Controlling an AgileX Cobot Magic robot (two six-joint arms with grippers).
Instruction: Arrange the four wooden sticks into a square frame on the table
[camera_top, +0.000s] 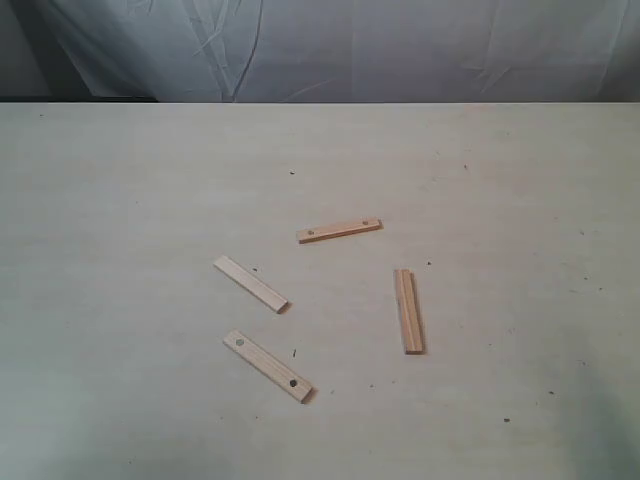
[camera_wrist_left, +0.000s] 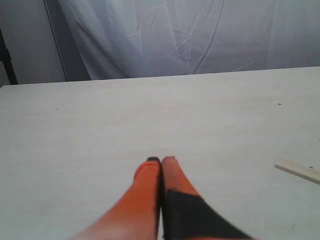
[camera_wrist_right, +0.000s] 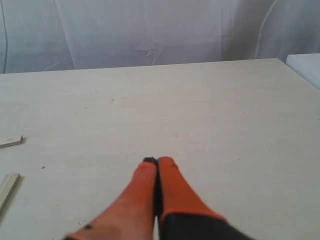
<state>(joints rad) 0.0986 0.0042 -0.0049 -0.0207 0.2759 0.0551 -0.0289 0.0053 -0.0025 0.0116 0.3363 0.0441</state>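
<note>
Start of task: no square frame yet. The four wooden sticks (camera_top: 250, 284) lay loose and well apart on the table (camera_top: 120, 250): far holed stick (camera_top: 339, 231), plain stick (camera_top: 250, 284), near holed stick (camera_top: 267, 366), right stick (camera_top: 408, 311). Left gripper (camera_wrist_left: 161, 161) and right gripper (camera_wrist_right: 157, 161) were pinched closed on nothing. Next move: open, reach one stick. Neither arm showed in the exterior view; wrist views clipped sticks at their edges, possibly the plain and right ones.
</note>
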